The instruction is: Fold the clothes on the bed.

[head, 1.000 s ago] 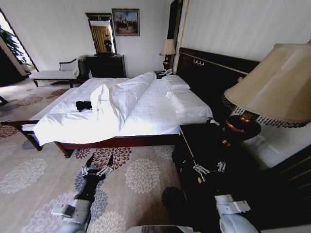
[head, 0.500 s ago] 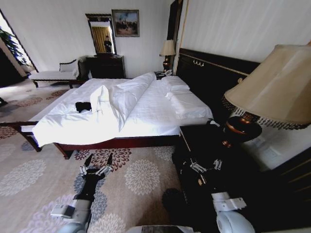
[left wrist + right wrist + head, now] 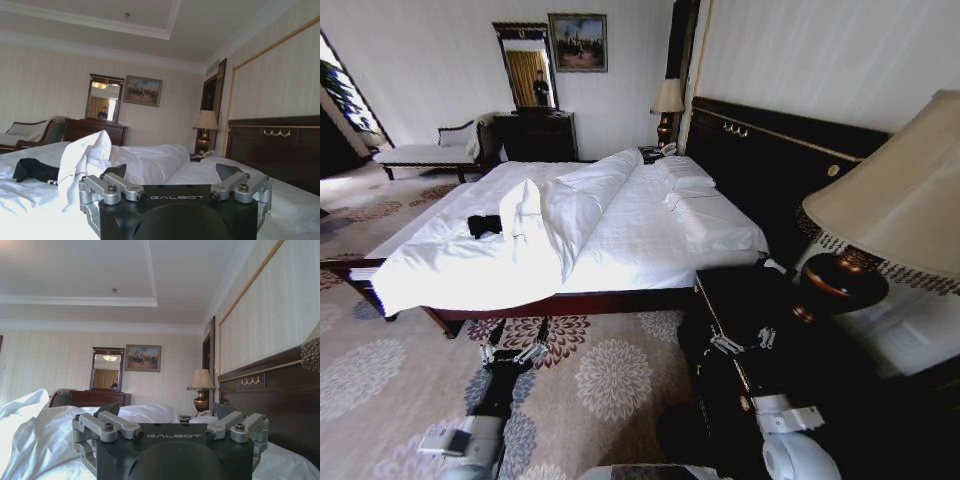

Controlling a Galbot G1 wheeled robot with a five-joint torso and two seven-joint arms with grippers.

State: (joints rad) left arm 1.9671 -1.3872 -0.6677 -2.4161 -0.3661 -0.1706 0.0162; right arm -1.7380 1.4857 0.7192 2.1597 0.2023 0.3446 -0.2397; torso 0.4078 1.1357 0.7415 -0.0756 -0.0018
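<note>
The clothes, a black T-shirt [image 3: 485, 224], lie crumpled on the bed [image 3: 630, 235] near its foot, beside a heaped fold of white duvet [image 3: 535, 215]. My left gripper [image 3: 520, 332] hangs open over the carpet, short of the bed's near side and apart from the shirt. My right gripper [image 3: 740, 340] is open in front of the dark nightstand. In the left wrist view the shirt [image 3: 32, 170] lies beyond the open left gripper [image 3: 172, 171] and off to one side. The right wrist view has the open right gripper [image 3: 167, 410] facing the white bedding [image 3: 45, 440].
A dark nightstand [image 3: 750, 300] with a large shaded lamp [image 3: 900, 205] stands close on my right. Flowered carpet [image 3: 610, 380] lies between me and the bed. A pale chaise [image 3: 420, 152], a dark dresser with mirror [image 3: 535, 130] and another lamp [image 3: 667, 98] line the far wall.
The whole picture has shifted, so the camera has moved: bed and near lamp sit differently in the view. Both arms keep their pose, and the shirt lies as before.
</note>
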